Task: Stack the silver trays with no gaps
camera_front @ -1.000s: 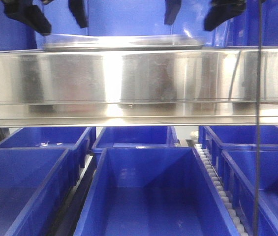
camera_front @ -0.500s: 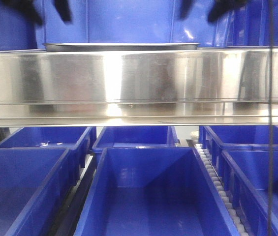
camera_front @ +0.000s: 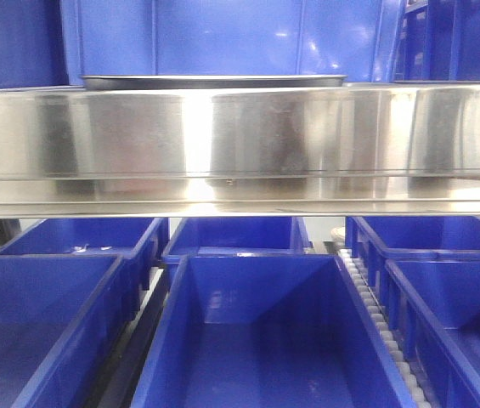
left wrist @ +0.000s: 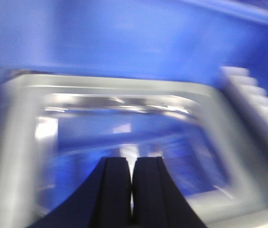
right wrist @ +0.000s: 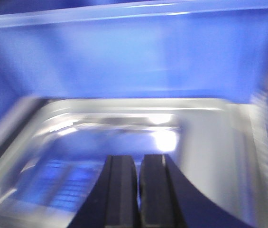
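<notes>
Behind the shelf rail in the front view only the rim of the silver trays [camera_front: 214,82] shows, lying flat. The left wrist view is blurred: a shiny tray [left wrist: 15,156] lies below my left gripper [left wrist: 132,164], whose dark fingers are pressed together with nothing between them. In the right wrist view, also blurred, a tray [right wrist: 209,137] sits under my right gripper [right wrist: 139,161], its fingers shut and empty. Neither gripper appears in the front view. How many trays lie in the stack I cannot tell.
A long mirror-like steel shelf rail [camera_front: 240,144] crosses the front view. Blue plastic bins [camera_front: 248,331] fill the level below, and a white roller track [camera_front: 375,314] runs between two of them. Blue bin walls [right wrist: 134,57] stand behind the trays.
Both grippers' dark fingers, seen above the tray one second ago, have risen out of the front view. The tray rim now lies level behind the rail.
</notes>
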